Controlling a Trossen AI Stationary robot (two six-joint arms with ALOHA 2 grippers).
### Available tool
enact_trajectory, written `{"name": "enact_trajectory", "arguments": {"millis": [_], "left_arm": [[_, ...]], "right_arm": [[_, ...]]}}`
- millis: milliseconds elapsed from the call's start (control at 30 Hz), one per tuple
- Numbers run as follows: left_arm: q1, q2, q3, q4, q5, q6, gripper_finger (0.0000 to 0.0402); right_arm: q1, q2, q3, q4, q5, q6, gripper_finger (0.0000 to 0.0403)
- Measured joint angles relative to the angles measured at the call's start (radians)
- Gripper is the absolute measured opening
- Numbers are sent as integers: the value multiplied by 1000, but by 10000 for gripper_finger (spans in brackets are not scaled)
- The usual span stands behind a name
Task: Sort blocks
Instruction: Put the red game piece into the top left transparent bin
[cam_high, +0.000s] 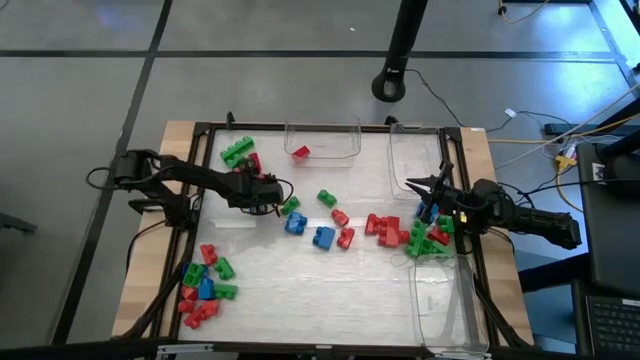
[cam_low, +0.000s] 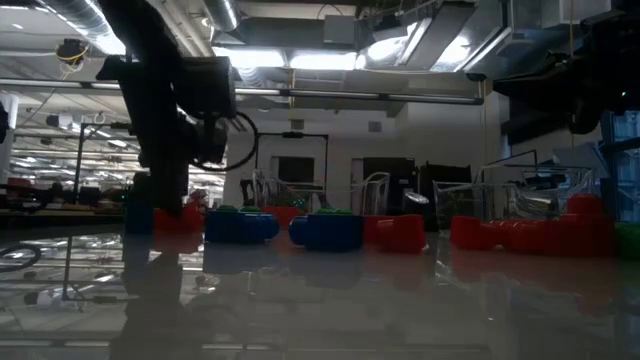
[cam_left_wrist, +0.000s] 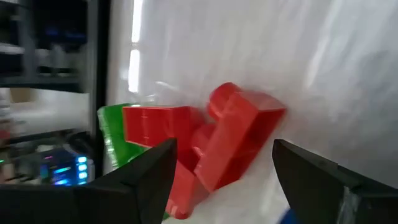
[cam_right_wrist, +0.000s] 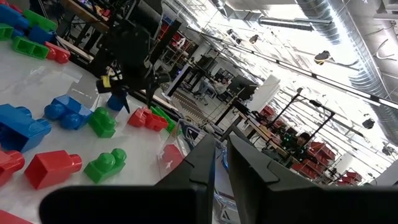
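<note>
1. The left gripper (cam_high: 272, 192) is held low over the white table (cam_high: 300, 290), jaws open, with a red block (cam_left_wrist: 239, 140) seen between its fingers (cam_left_wrist: 146, 177) but not gripped
2. The right gripper (cam_high: 432, 196) is kept closed on nothing, near the mixed blocks (cam_high: 425, 238) at the table's right
3. A red piece (cam_high: 300, 152), probably a block, is seen in the far clear bin (cam_high: 322, 140)

Clear plastic bin (cam_high: 322, 139) at table's far edge; two more clear bins, (cam_high: 415, 160) and (cam_high: 445, 305), along right side. Black stand base (cam_high: 392, 86) on grey floor beyond.
</note>
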Motion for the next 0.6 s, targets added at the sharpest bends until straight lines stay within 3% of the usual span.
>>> {"name": "enact_trajectory", "arguments": {"millis": [333,600], "left_arm": [[20,49,0,87,-30,59,247],[59,89,0,92,-30,77,155]], "right_arm": [[0,0,0,0,0,0,44],[0,0,0,0,0,0,44]]}}
